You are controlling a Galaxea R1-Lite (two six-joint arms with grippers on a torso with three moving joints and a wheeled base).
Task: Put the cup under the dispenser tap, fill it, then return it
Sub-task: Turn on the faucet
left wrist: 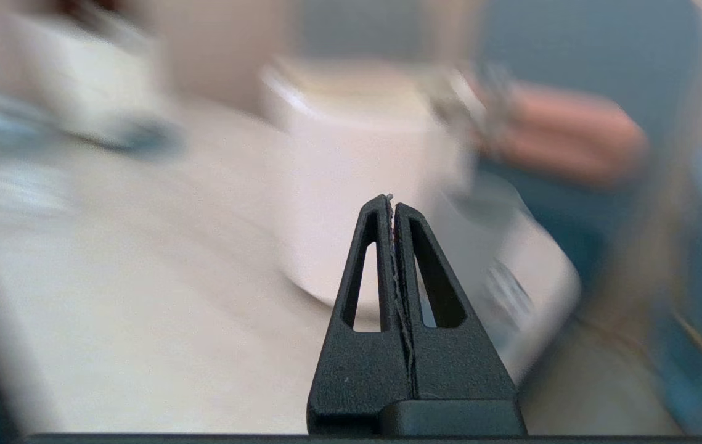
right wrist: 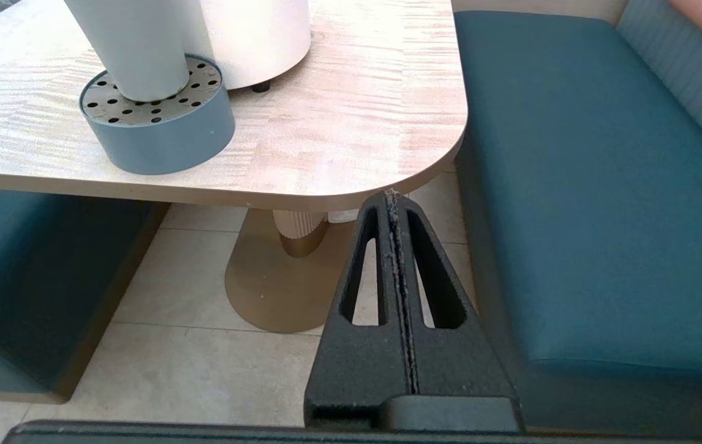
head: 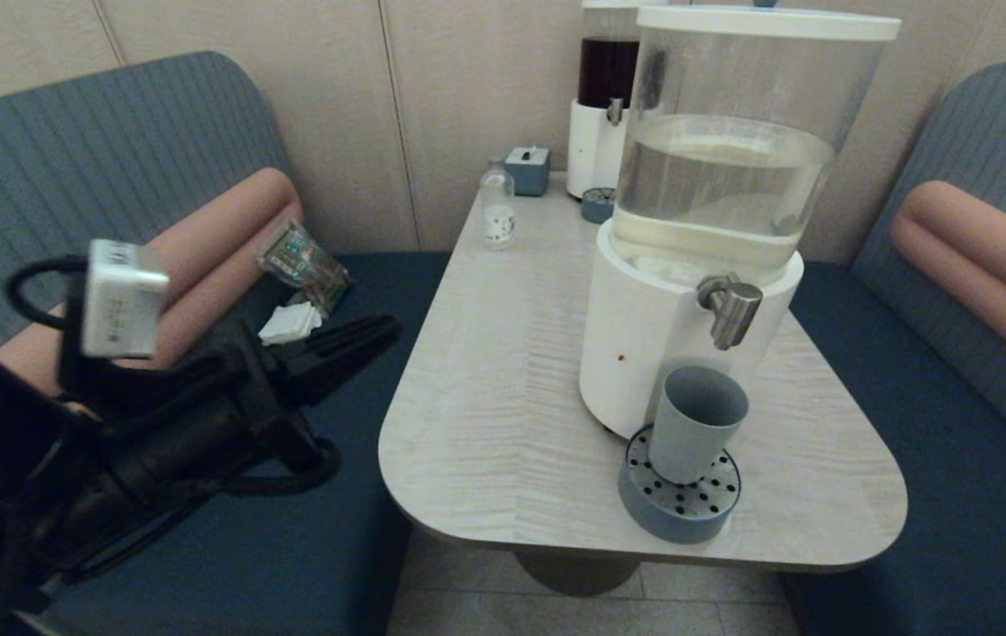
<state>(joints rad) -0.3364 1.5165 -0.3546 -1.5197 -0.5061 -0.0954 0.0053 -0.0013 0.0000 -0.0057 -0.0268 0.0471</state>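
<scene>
The cup (head: 695, 422) stands upright on the drip tray (head: 679, 505) beneath the dispenser tap (head: 730, 308); it looks light, rigid, smooth, best gripped mid-wall; the left pincer (head: 374, 331), pressed closed and empty, hangs off the tabletop (head: 503, 389).

Soft, even indoor light falls with only faint shadows. The left wrist view is heavily blurred beyond its sharp end effector (left wrist: 392, 203). Mild glare sits on the counter (right wrist: 351, 123).

The left wrist view is all blurred behind the fingers. The cup (right wrist: 135, 46) top is cut off in the right wrist view.
</scene>
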